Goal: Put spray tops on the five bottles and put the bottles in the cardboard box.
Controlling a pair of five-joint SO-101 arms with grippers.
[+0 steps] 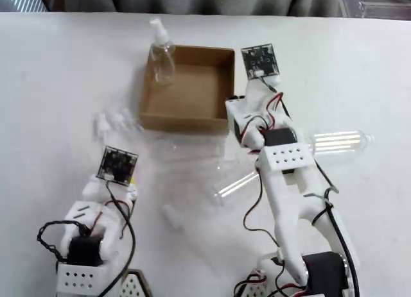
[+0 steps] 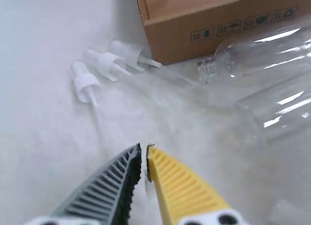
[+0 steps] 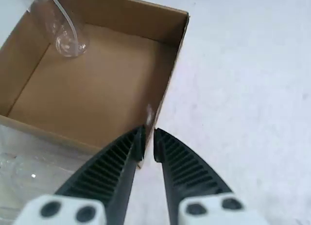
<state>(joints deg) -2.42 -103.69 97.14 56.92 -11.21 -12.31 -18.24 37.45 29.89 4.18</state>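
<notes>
The box [image 1: 183, 122] sits open side up toward the desk's [image 1: 51, 85] far edge, about midway along it. A capped bottle [image 1: 162, 56] stands upright inside it, in the corner nearest the desk's far and left edges, with its spray top rising above the box wall.

Uncapped bottles lie on their sides on the desk. The first bottle [image 2: 262, 47] is just beside the box's near wall, its threaded neck pointing toward the left edge. The second bottle [image 1: 234, 185] lies nearer the middle of the desk. The third bottle [image 1: 340, 143] lies toward the right edge, beyond the right arm. Three spray tops [image 2: 109, 64] lie close together just off the box corner that faces the near and left edges, their thin tubes trailing on the desk.

The left end effector [image 2: 144, 152] hangs over bare desk toward the near-left corner, short of the spray tops. Its grey and yellow fingers meet at the tips and grip nothing. The right end effector [image 3: 148, 135] is above the box corner facing the near and right edges. Its black fingers are drawn together to a thin slit and hold nothing.
</notes>
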